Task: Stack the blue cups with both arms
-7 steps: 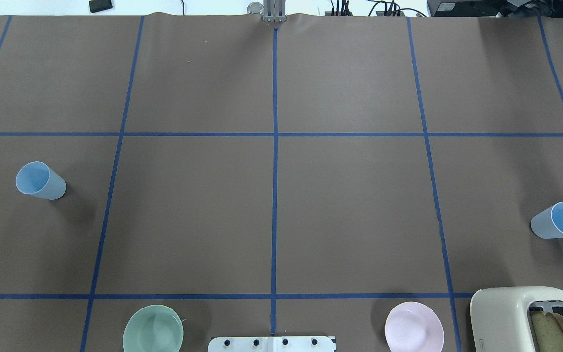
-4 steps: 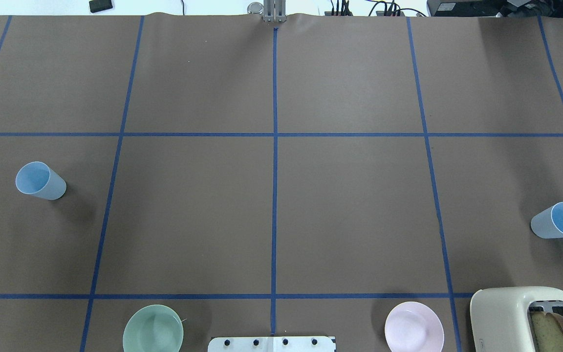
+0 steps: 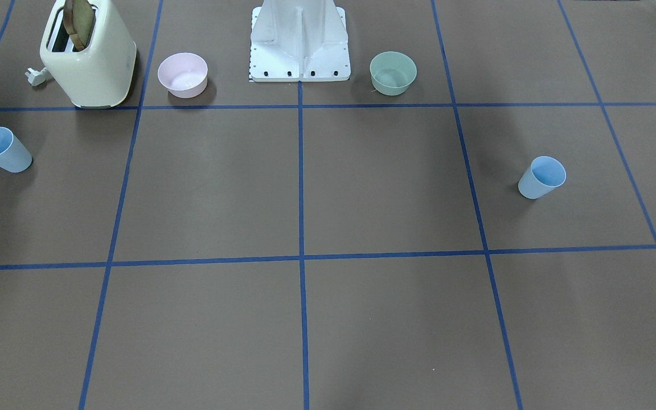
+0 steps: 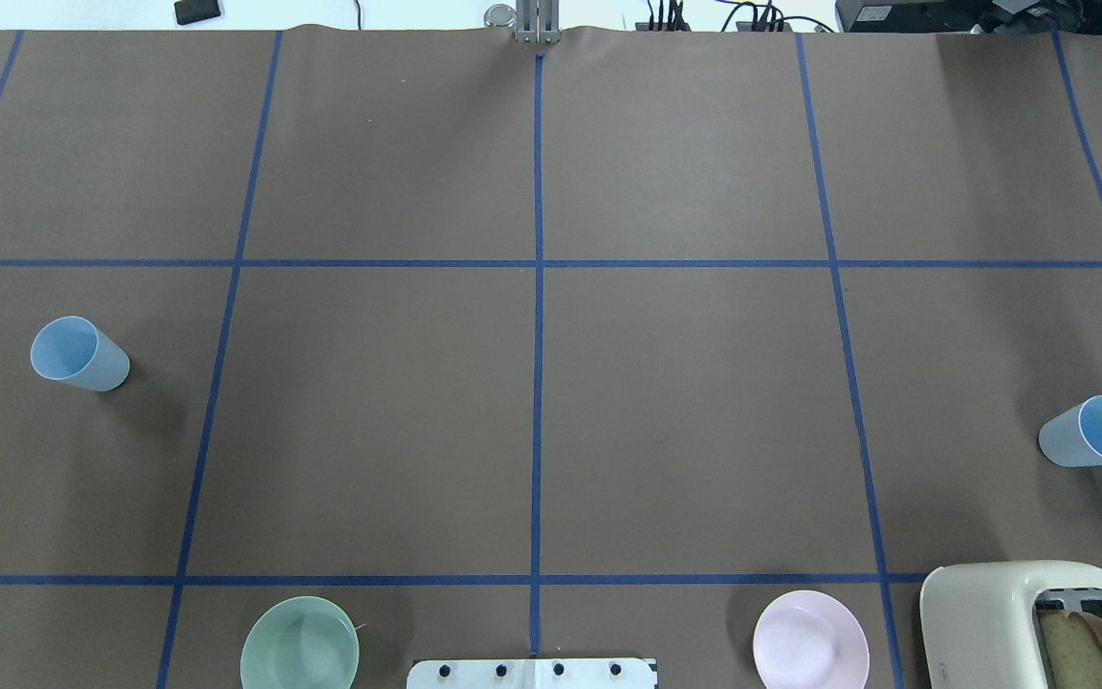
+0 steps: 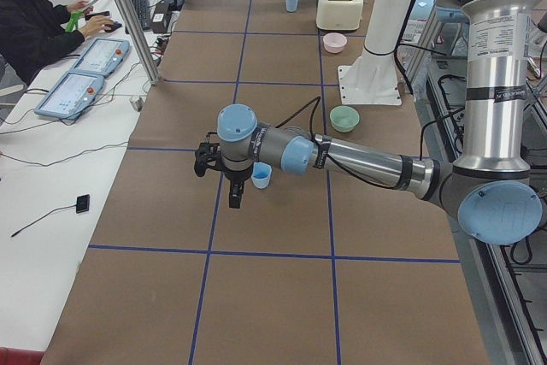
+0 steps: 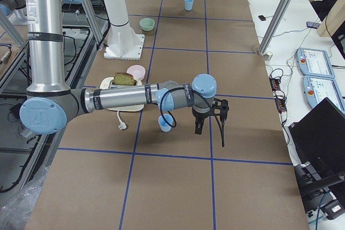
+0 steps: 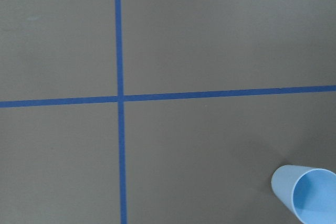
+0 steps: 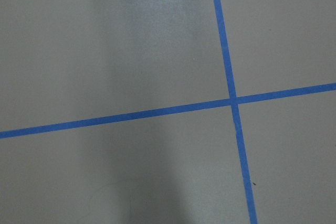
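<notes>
Smoothly tapered blue cups [image 4: 80, 354], upright

Six views, one shared table [image 4: 704, 411]

Matte brown over the whole table [image 4: 685, 411], ruled into squares by a blue tape grid [image 4: 538, 383]. Pale blue outside and brighter blue inside on both the left-edge cup [image 4: 82, 356] and the right-edge cup [image 4: 1091, 433]. Along the robot-side edge, a mint-green bowl [image 4: 299, 643], a pale pink bowl [image 4: 810, 639] and a plain white base [image 3: 299, 40]. In the right robot-side corner, a cream toaster [image 4: 981, 612] with golden-brown toast [image 4: 1082, 651]. Grey on the left arm [image 5: 359, 160] and right arm [image 6: 124, 99], with light-blue joint caps and black cables.
</notes>
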Available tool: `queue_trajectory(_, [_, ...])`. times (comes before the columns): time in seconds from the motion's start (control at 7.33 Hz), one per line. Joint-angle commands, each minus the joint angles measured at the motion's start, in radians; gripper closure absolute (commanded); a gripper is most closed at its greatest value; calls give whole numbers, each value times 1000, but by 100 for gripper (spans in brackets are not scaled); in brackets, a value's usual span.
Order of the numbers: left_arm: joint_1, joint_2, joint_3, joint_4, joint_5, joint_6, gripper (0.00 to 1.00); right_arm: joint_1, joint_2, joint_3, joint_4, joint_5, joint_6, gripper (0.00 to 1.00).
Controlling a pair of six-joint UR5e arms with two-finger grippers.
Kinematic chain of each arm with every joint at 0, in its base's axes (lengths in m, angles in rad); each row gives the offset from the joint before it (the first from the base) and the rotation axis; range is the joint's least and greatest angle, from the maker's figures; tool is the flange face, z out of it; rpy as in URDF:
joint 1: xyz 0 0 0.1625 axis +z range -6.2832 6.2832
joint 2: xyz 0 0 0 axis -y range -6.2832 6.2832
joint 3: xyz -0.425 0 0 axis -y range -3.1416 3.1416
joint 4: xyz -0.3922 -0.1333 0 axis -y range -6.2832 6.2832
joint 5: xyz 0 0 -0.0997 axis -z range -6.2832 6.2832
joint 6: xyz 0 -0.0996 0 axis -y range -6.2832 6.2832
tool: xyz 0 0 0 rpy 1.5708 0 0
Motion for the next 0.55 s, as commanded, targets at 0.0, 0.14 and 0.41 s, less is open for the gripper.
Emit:
queue_trajectory(0.0, [86,36,5,-148,5,-171,1,-1,-50,-23,138,163,-23,0])
queue_trajectory(0.14, [121,36,7,-156,11,-193,1,-1,-63,-25,146,156,-23,0])
queue_trajectory(0.41, [146,39,8,-176,13,-226,1,-8,-166,3,338,28,-38,0])
